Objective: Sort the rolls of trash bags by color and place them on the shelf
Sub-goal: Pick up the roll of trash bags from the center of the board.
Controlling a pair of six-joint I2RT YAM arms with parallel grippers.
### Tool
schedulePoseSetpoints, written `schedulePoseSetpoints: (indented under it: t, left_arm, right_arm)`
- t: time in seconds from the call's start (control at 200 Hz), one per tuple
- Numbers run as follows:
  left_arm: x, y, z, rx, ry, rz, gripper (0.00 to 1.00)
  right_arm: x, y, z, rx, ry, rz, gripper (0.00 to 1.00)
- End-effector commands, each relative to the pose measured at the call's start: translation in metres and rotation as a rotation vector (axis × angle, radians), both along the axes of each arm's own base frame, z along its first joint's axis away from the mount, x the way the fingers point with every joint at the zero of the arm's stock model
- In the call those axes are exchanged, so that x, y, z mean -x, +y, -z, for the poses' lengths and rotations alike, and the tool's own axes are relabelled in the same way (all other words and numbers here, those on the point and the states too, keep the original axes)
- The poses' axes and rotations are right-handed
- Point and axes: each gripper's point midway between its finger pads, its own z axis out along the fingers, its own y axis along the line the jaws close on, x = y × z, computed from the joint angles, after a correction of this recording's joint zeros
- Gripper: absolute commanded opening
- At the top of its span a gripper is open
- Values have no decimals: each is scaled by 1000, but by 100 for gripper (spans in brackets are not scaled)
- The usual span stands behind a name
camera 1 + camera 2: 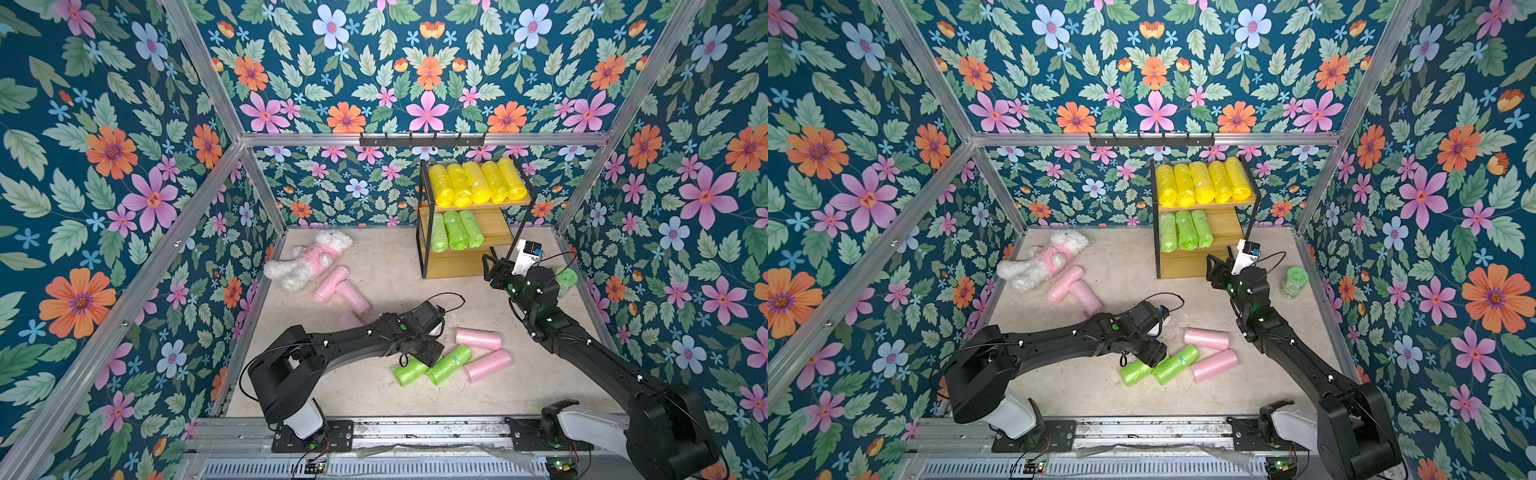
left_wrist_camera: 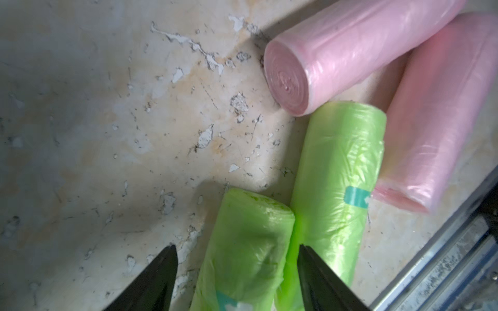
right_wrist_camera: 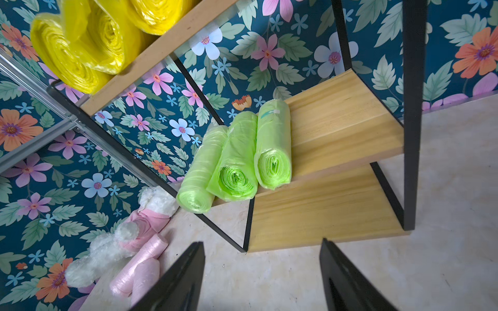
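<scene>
Straddling a light green roll on the tabletop, my left pincer has its jaws apart, one on each side of that roll. One finger sits at the seam where a second green roll lies alongside and touching. The opposite finger shows a strip of bare tabletop between itself and the plastic. The roll is not clamped.

Obstructions at this site: a pink roll lies just beside the far end of the second green roll. Another pink roll lies along that green roll's outer side.

My right pincer is wide, with nothing between the jaws. It is held above the tabletop in front of the shelf, facing its lower boards. A black front post of the frame stands close ahead.

Shelf contents: five yellow rolls lie side by side on the top board. Three green rolls lie pressed together at one end of the middle board.

Other items: a white plush toy lies near the back on my left, with two pink rolls just beside it. A further pink shape is partly hidden under my left arm. A green-lidded jar stands by the wall on my right, partly hidden behind my right arm.
</scene>
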Motion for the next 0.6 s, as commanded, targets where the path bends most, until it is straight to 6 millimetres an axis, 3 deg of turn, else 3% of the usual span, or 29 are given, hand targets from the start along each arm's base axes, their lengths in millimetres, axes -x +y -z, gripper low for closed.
schedulePoseSetpoints:
  t: [0.0, 0.165, 0.305, 0.465, 0.595]
  left_arm:
    - [5, 0, 4, -20, 22, 35, 75]
    - [2, 2, 13, -55, 20, 31, 76]
    - [-6, 10, 22, -120, -3, -1, 70]
    - [-28, 29, 25, -184, -65, -100, 63]
    - [-30, 38, 29, -208, -53, -131, 65]
  right_arm:
    - [-1, 1, -1, -6, -8, -1, 72]
    - [-2, 1, 4, -6, 0, 0, 72]
    - [-2, 1, 7, -4, 7, 0, 72]
    - [-2, 1, 10, -2, 15, 1, 72]
    - [-2, 0, 11, -2, 18, 4, 72]
